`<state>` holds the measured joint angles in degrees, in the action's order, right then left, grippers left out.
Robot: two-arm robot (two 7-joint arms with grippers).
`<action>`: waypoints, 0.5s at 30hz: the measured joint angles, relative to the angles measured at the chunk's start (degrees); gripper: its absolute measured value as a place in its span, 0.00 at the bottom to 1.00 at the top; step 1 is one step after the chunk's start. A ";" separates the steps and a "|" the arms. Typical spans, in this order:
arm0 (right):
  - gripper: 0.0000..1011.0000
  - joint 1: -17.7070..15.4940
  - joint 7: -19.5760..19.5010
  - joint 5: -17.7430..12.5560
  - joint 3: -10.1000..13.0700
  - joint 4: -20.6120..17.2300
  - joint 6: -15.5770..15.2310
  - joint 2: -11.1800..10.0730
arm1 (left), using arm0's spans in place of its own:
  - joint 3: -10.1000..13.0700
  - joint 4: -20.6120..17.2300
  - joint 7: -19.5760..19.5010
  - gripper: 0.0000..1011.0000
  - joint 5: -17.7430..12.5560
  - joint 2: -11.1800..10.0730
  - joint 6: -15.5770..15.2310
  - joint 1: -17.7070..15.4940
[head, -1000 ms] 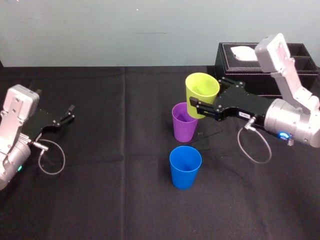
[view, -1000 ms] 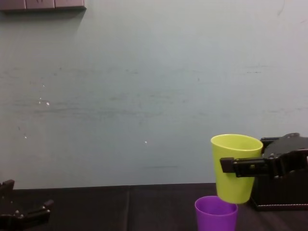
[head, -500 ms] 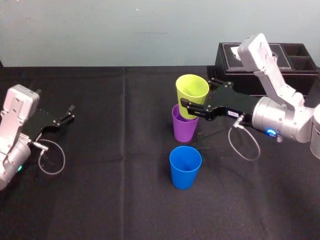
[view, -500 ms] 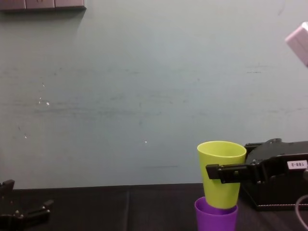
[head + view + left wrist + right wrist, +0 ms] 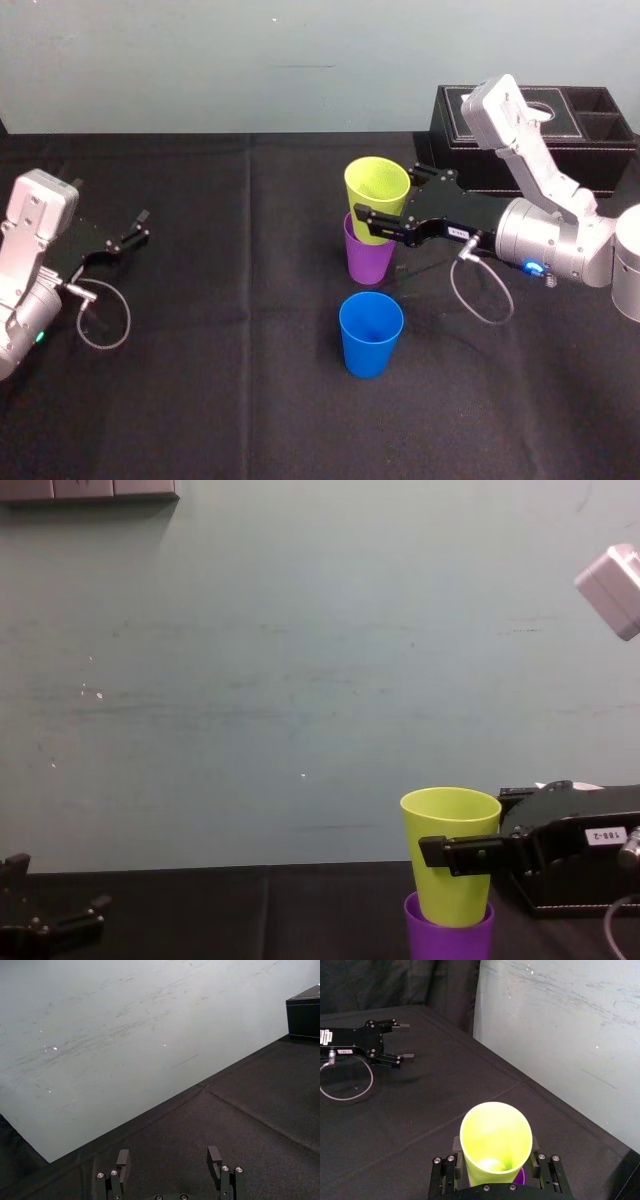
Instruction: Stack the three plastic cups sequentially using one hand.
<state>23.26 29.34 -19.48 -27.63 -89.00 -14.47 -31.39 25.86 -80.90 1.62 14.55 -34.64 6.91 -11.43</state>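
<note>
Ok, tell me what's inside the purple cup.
The lower part of the lime cup sits in the purple cup, held by the right gripper; the purple cup's floor is covered. The left gripper rests parked, far left.

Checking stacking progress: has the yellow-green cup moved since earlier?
Yes: the yellow-green cup, in the right gripper, came down and leftward into the purple cup.

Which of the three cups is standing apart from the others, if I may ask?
The blue cup; the lime cup sits inside the purple cup.
</note>
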 joint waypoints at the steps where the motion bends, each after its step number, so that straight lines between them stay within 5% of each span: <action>1: 0.73 0.02 0.01 0.01 0.00 0.05 0.03 0.01 | 0.00 0.00 0.00 1.00 0.00 0.00 0.00 0.00; 15: 0.73 0.15 0.36 0.19 -0.10 1.08 0.21 0.31 | 0.00 0.00 0.00 1.00 0.00 0.00 0.00 0.00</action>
<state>23.41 29.71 -19.29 -27.72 -87.92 -14.26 -31.08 25.86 -80.90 1.62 14.55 -34.65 6.90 -11.43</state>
